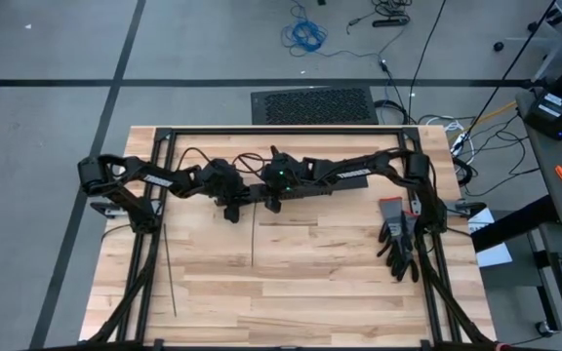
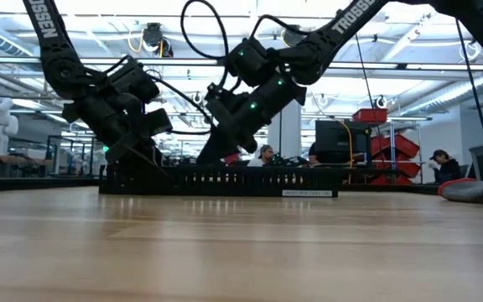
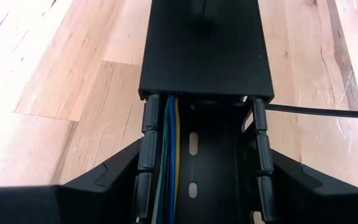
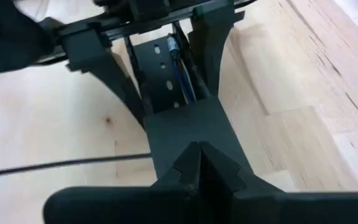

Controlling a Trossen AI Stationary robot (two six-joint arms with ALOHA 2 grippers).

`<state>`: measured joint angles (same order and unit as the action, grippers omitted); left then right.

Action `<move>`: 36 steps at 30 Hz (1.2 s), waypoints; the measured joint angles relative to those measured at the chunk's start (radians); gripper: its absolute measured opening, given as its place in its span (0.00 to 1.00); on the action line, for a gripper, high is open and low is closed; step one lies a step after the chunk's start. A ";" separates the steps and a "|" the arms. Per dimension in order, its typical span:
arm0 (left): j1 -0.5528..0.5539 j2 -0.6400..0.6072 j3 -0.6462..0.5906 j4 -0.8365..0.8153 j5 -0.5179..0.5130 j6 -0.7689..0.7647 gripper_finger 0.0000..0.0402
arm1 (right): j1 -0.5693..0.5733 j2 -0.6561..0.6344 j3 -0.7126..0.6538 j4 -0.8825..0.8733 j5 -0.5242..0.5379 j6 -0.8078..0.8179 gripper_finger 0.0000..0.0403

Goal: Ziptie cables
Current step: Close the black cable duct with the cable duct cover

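both arms are reaching in toward the middle of the light wooden desk, near its far edge, where a long black slotted plastic duct is lying parallel to that edge. the left gripper is straddling the open stretch of the duct, its jaws standing apart on either side of the slotted walls, just outside them; i cannot tell whether they are touching. the cables, thin blue, grey and yellow wires, are lying inside the duct channel along one wall and running under a flat black cover snapped on top. the right gripper is sitting with its jaws closed together on top of that cover, just beside the left gripper. one thin dark ziptie is lying on the wood, its end up against the duct's side near the left jaws. one more ziptie is lying straight on the desk toward its left edge. a pair of grey and black gloves is lying near the right edge.
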<state>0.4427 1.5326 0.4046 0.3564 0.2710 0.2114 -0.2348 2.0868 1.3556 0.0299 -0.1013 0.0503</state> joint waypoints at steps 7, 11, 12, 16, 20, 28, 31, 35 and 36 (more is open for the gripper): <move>0.000 0.000 -0.001 0.001 0.002 0.001 0.60 | -0.001 0.049 0.001 0.091 -0.020 0.033 0.01; 0.000 0.000 -0.001 0.001 0.002 -0.001 0.61 | -0.001 0.063 0.001 0.115 -0.039 0.047 0.01; 0.000 0.000 -0.001 0.001 0.002 0.000 0.61 | 0.000 0.064 0.001 0.115 -0.036 0.046 0.01; 0.000 0.000 -0.001 0.001 0.002 0.000 0.62 | 0.000 0.065 0.000 0.129 -0.036 0.044 0.01; 0.000 0.000 0.000 0.000 0.003 0.000 0.62 | 0.001 0.080 0.000 0.137 -0.036 0.041 0.00; 0.000 0.000 0.001 -0.002 0.004 0.002 0.63 | 0.001 0.098 -0.001 0.169 -0.041 0.043 0.00; 0.000 0.000 0.001 -0.002 0.004 0.003 0.63 | 0.000 0.100 -0.002 0.200 -0.059 0.042 0.00; 0.000 -0.006 0.001 -0.004 0.003 -0.002 0.63 | 0.000 0.100 -0.001 0.200 -0.059 0.037 0.00; 0.000 -0.008 0.001 -0.004 0.003 -0.012 0.63 | 0.000 0.100 -0.001 0.200 -0.059 0.036 0.00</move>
<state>0.4427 1.5244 0.4057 0.3527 0.2745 0.1996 -0.2348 2.1864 1.3548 0.2303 -0.1608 0.0862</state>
